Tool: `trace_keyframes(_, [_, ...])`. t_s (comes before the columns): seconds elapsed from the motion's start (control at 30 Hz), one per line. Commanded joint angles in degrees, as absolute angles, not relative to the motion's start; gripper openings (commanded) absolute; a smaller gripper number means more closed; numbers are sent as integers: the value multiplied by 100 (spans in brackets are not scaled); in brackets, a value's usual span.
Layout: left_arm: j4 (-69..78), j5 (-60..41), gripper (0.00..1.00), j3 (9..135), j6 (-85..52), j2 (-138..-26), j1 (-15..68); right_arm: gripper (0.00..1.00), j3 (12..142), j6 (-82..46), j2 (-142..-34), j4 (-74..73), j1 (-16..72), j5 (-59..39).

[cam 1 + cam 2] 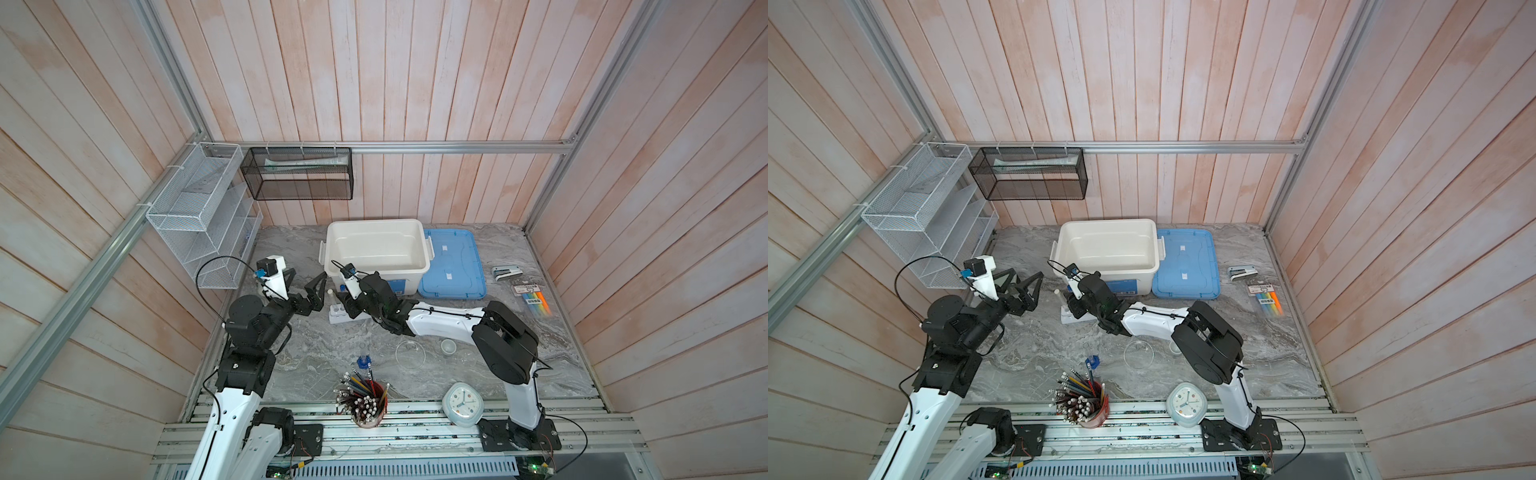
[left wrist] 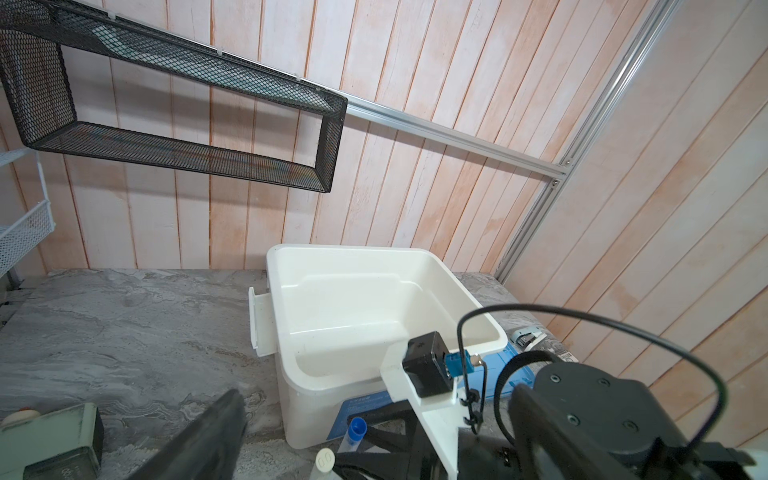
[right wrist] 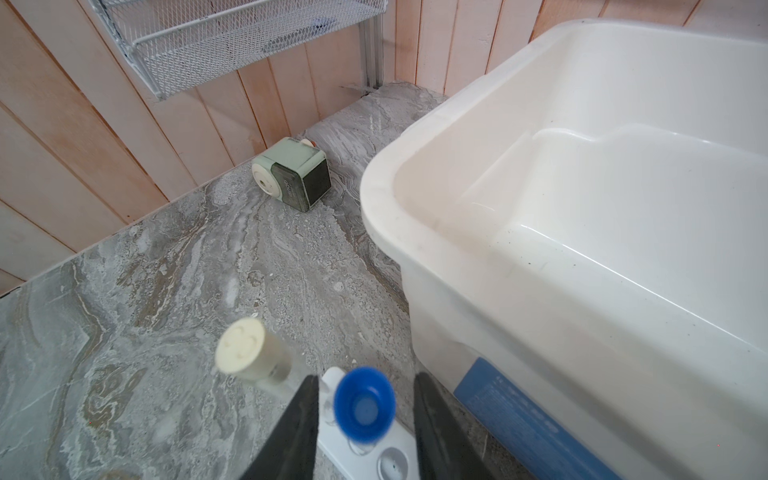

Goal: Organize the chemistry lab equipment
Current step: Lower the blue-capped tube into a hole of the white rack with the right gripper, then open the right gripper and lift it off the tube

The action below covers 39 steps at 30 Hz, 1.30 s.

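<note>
Inside the parted right claw (image 3: pixel 365 378) stands the blue-capped tube (image 3: pixel 365 405).

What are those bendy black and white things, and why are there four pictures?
They are two robot arms, and each ends in a two-fingered gripper. Two pictures look down from above. The other two come from small cameras on the arms' wrists. On the grey table sit a white bin, a blue lid beside it, a clear round dish, a tiny cup, a clear cylinder with a blue base, a red cup of pencils and a clock. The right gripper is open around a blue-capped tube standing in a white rack, next to a white-capped tube. It is not squeezing the tube. The left gripper is open and holds nothing.
</note>
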<state>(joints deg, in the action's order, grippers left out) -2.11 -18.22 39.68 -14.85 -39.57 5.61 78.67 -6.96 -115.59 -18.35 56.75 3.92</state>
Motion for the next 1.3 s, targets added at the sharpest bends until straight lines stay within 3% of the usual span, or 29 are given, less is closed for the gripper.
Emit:
trace_keyframes(0.0, [-92, -1956, 100, 3918, -1534, -3911, 533, 40, 7880, -533, -11099, -1604, 5704, 581])
trace_keyframes(0.33, [-105, -2290, 100, 4056, -1429, -4140, 528, 40, 7255, -516, -9761, -1059, 5449, 626])
trace_keyframes(0.67, [-541, -2349, 97, 4628, -1031, -4651, 976, 41, 6462, -655, -8444, 987, 4990, 89])
trace_keyframes(0.87, [-825, -2116, 96, 5168, -597, -5237, 1419, 39, 5844, -896, -7965, 1816, 4966, 391])
trace_keyframes(1.27, [-635, -2846, 96, 5522, -352, -6007, 1424, 38, 4839, -1813, -7426, 2391, 4966, 587])
